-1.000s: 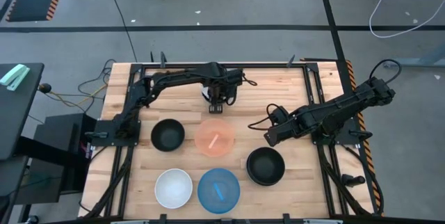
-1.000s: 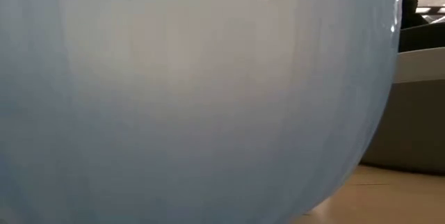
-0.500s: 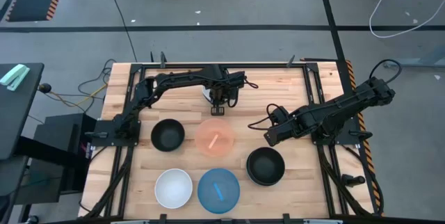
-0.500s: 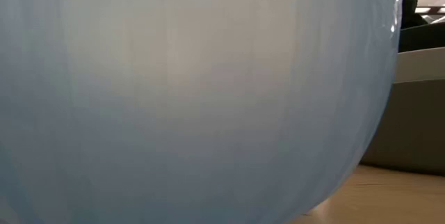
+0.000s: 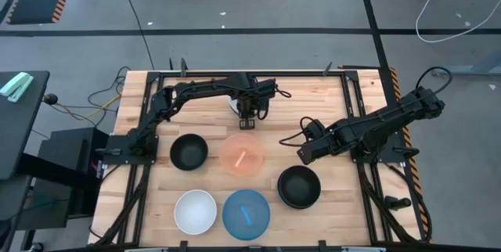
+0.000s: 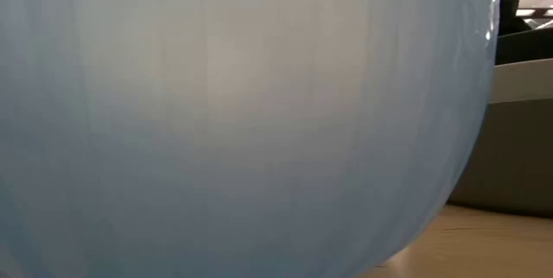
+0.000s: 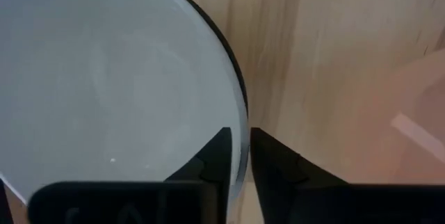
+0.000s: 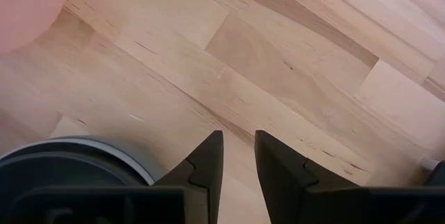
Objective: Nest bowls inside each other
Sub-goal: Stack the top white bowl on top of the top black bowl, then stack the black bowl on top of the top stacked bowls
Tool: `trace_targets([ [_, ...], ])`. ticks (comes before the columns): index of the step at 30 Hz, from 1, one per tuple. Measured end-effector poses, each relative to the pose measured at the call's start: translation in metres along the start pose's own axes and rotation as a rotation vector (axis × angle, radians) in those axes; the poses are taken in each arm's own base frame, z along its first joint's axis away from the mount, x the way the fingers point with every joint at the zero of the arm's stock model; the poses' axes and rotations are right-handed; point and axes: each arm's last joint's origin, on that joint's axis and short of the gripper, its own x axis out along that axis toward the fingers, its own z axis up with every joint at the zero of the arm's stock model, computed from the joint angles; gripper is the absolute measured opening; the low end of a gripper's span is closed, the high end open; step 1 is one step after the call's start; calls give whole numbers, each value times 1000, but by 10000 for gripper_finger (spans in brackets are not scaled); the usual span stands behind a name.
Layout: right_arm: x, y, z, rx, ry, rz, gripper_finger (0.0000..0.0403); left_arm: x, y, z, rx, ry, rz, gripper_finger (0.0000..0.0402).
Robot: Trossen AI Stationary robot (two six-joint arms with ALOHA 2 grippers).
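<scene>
— Where do we find the left arm?

— We see it stretched from the table's left edge across the far side, bent at the elbow, its wrist pointing down. The left gripper (image 5: 247, 116) sits at the rim of a white bowl (image 7: 104, 92), just beyond the salmon-pink bowl (image 5: 242, 154). In the left wrist view its fingers (image 7: 219, 158) stand nearly closed, one inside the rim and one outside, not yet pinching the wall; a dark edge shows under that rim.

— And the right arm?

— We see it reaching in low from the right edge, angled toward the centre. The right gripper (image 5: 304, 153) hangs over bare wood between the salmon-pink bowl and the nearer black bowl (image 5: 299, 186), narrowly parted and holding nothing.

— The other bowls?

— We count another black bowl (image 5: 189, 151) at the left, a second white bowl (image 5: 195, 211) and the blue bowl (image 5: 246, 214) along the near edge. The blue one fills the low view.
</scene>
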Motion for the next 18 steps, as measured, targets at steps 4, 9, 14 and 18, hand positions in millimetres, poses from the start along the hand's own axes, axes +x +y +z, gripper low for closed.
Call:
trace_targets([
  [4, 0, 0, 0, -2, 0, 0, 91, 0, -1, 0, -1, 0, 0, 92],
  [9, 0, 0, 0, -10, 0, 0, 91, 0, -1, -2, -24, 22, -5, 100],
  [14, 0, 0, 0, -23, 0, 0, 91, -3, -5, -8, -20, 90, -19, 96],
  [18, 0, 0, 0, -41, 0, 0, 91, -19, -7, -11, -38, 128, -25, 97],
])
